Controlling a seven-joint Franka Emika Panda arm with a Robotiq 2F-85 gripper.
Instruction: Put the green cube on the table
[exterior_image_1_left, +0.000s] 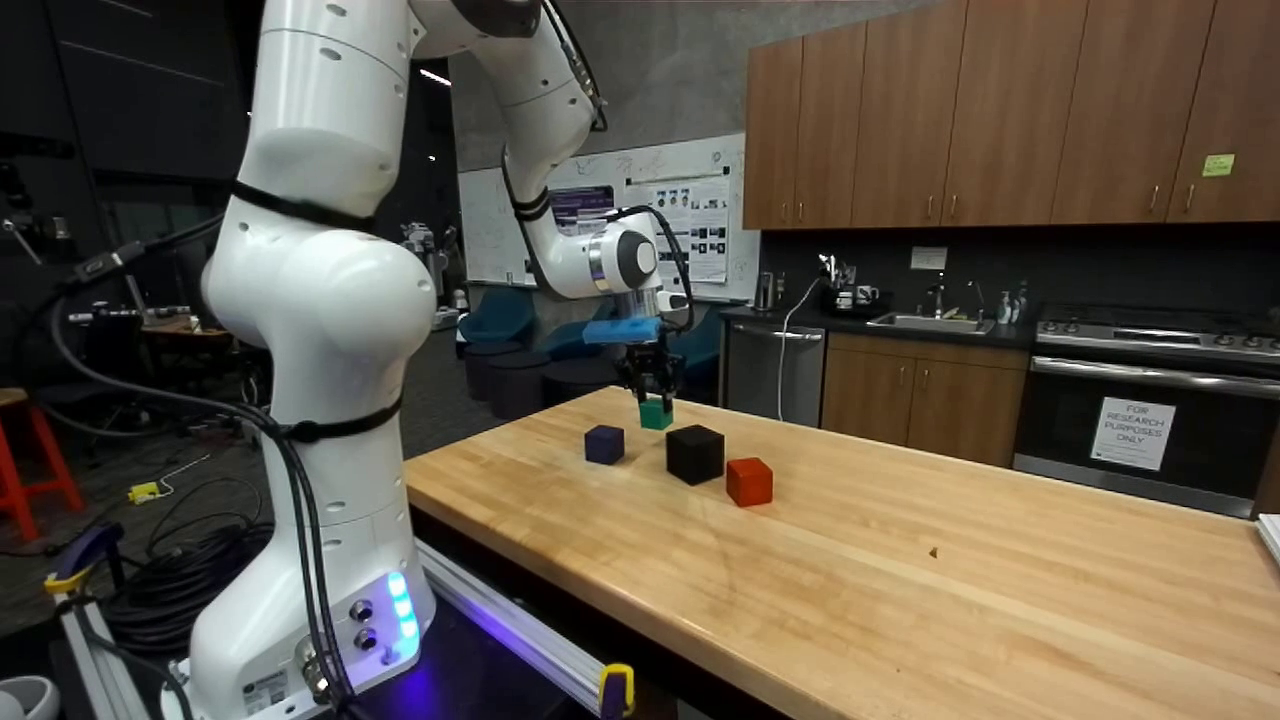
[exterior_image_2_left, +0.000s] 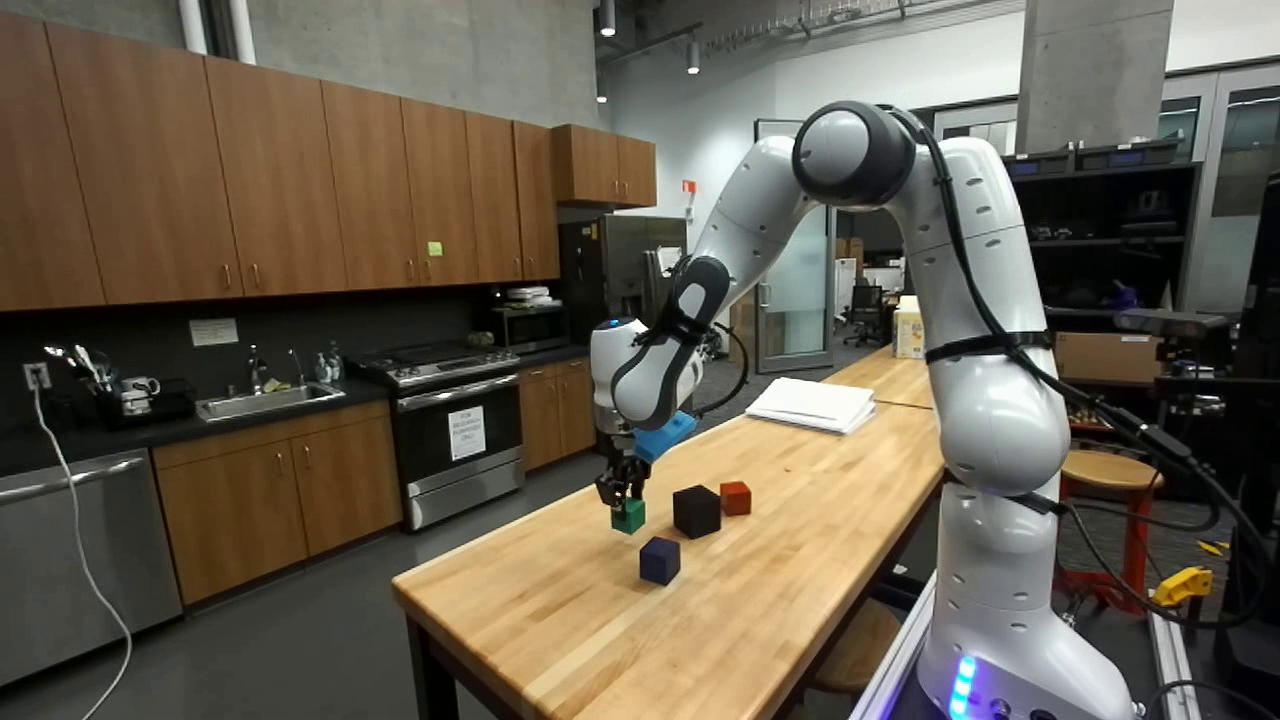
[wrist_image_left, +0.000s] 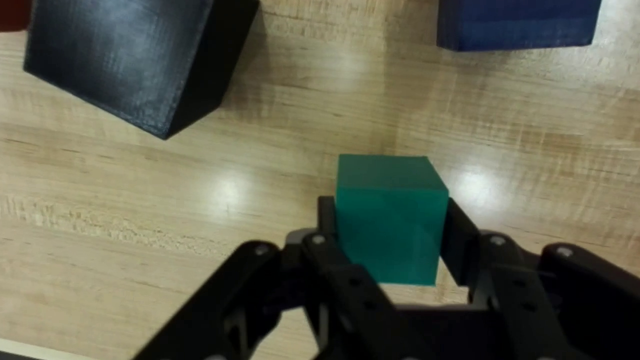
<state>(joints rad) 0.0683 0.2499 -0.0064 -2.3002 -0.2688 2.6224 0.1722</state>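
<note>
The green cube (exterior_image_1_left: 656, 415) is held in my gripper (exterior_image_1_left: 655, 398) over the far end of the table (exterior_image_1_left: 900, 610). The cube also shows in an exterior view (exterior_image_2_left: 628, 516), below the gripper (exterior_image_2_left: 624, 496). In the wrist view the green cube (wrist_image_left: 392, 230) sits between the two black fingers (wrist_image_left: 390, 215), which touch its left and right sides. The cube is low over the wooden table (wrist_image_left: 150, 190); I cannot tell whether its underside touches the surface. The gripper points down.
A black cube (exterior_image_1_left: 695, 455) and a dark blue cube (exterior_image_1_left: 604, 444) stand close to the green cube. A red cube (exterior_image_1_left: 749, 482) is just past the black one. White papers (exterior_image_2_left: 812, 404) lie farther along the table. The table's end edge (exterior_image_2_left: 470, 640) is near the gripper.
</note>
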